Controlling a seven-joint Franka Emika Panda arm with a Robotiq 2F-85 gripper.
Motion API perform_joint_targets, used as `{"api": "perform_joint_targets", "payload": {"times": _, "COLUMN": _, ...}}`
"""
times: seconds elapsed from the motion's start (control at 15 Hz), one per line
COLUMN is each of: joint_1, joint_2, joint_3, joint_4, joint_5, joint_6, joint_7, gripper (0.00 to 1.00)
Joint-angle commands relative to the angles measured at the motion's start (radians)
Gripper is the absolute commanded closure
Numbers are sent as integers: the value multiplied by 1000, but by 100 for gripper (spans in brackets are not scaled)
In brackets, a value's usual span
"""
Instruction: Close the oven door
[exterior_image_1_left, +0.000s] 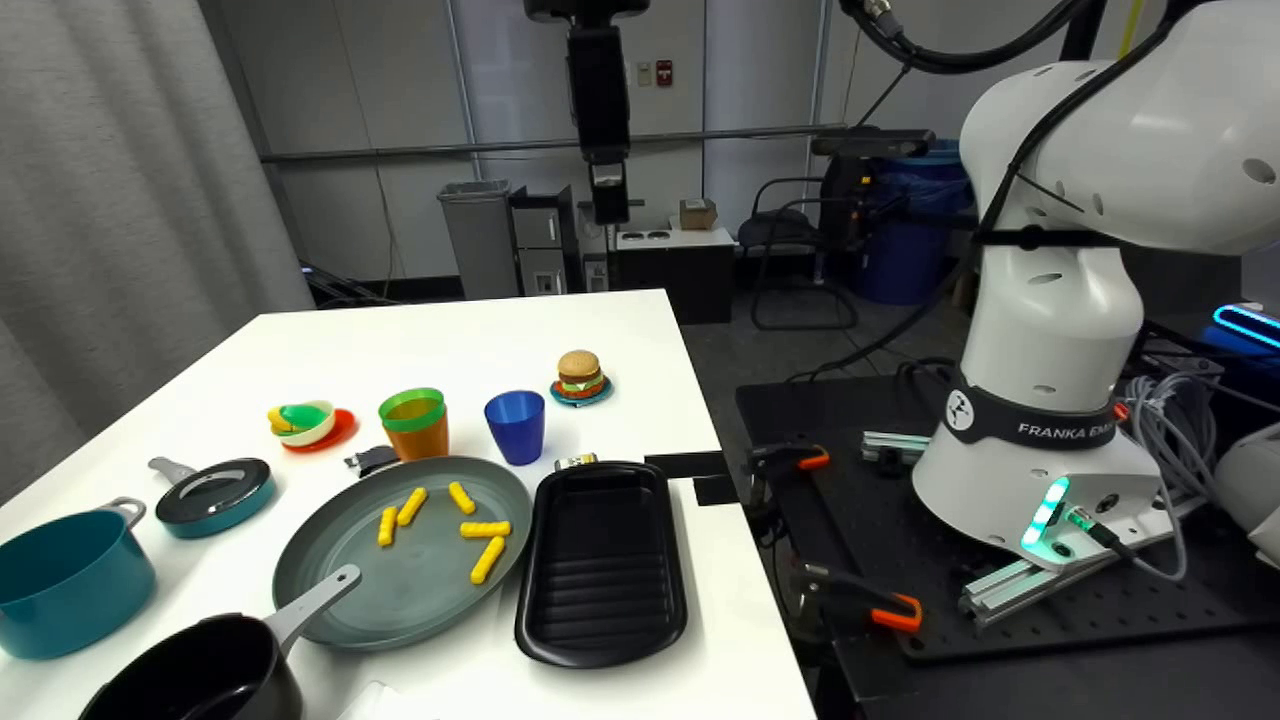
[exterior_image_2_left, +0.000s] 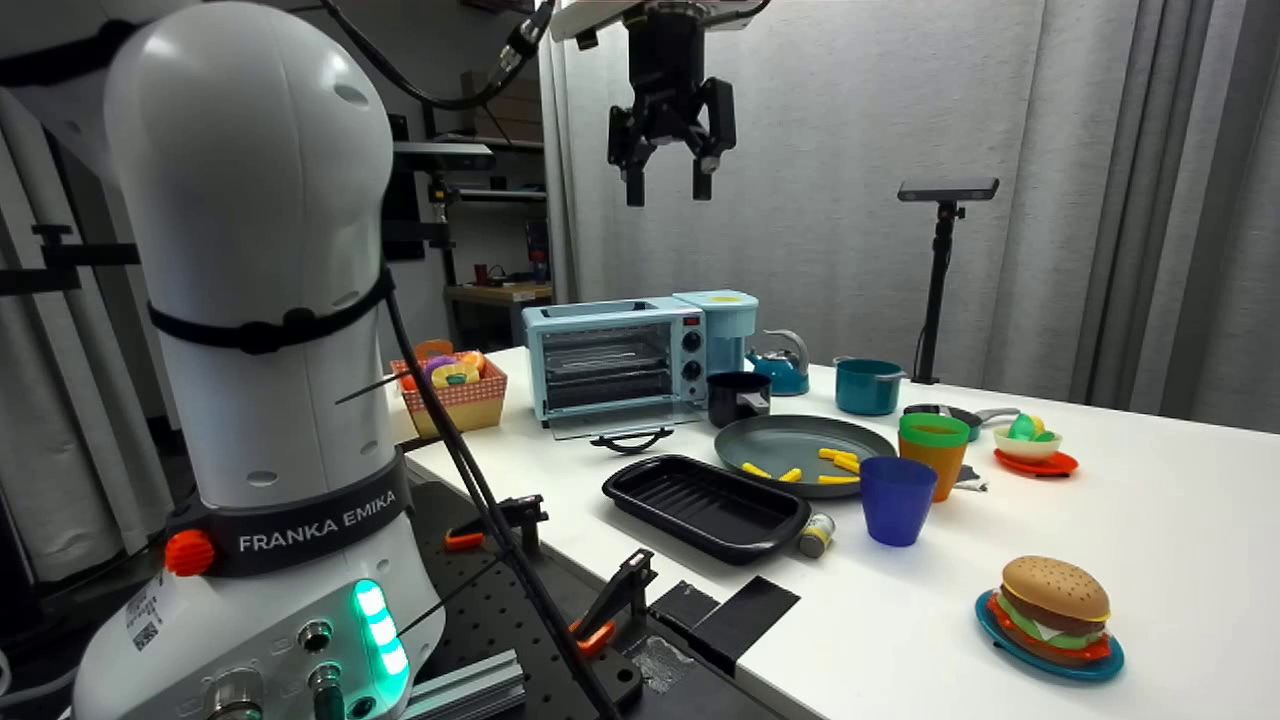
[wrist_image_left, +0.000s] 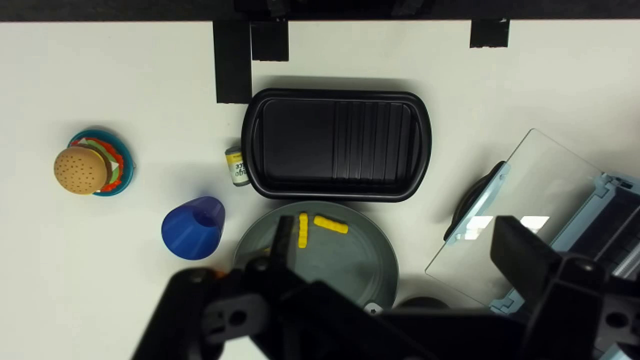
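Bright desk, dim floor beyond.
In the wrist view, two white glare patches mark the oven door, shadows are soft, and the pincer is out of focus.

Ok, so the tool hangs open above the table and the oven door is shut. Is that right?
Not the door: the oven door is open, as the wrist view and an exterior view show, folded out in front of the oven. The rest holds: the tool hangs open above the table.
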Motion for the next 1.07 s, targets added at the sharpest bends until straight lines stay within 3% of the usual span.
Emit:
{"api": "perform_joint_targets", "payload": {"times": 0.0, "joint_1": 3, "joint_2": 0, "joint_3": -3, "joint_4": 2, "joint_5": -1, "joint_6": -2, "joint_7": 2, "gripper": 0}}
{"api": "perform_joint_targets", "payload": {"times": 1.0, "joint_1": 25, "joint_2": 123, "joint_3": 9, "joint_4": -26, "joint_5": 16, "joint_6": 104, "joint_7": -5, "gripper": 0}}
